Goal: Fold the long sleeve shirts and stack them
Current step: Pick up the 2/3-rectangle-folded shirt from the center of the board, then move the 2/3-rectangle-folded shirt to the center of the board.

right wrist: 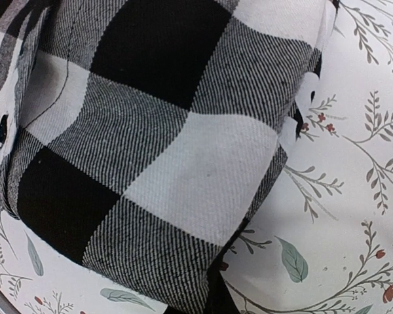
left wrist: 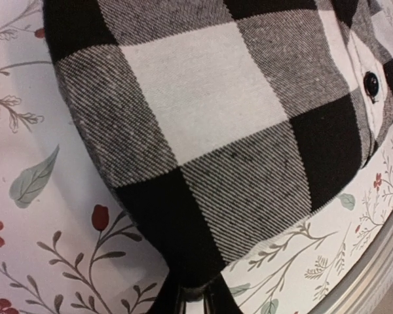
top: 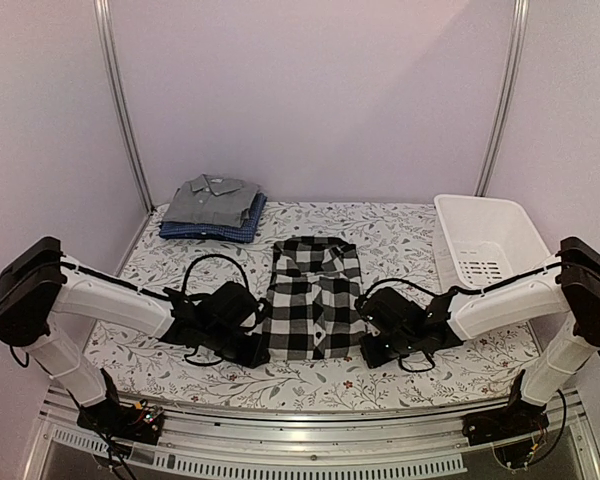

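Left gripper [left wrist: 195, 296] pinched on the near-left hem corner of the black-and-white checked shirt [top: 315, 300]. Right gripper [top: 378, 345] at the near-right corner, fingers closed on the cloth. Folded, just left of the white basket [top: 450, 245], held at both corners, probably for folding the near hem up before carrying onto the grey shirt [top: 212, 198] atop the blue shirt [top: 218, 231], farther left of the basket.

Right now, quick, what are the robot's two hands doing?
Left gripper: closed on the checked shirt, at its corner.
Right gripper: closed on the shirt's near-right corner.
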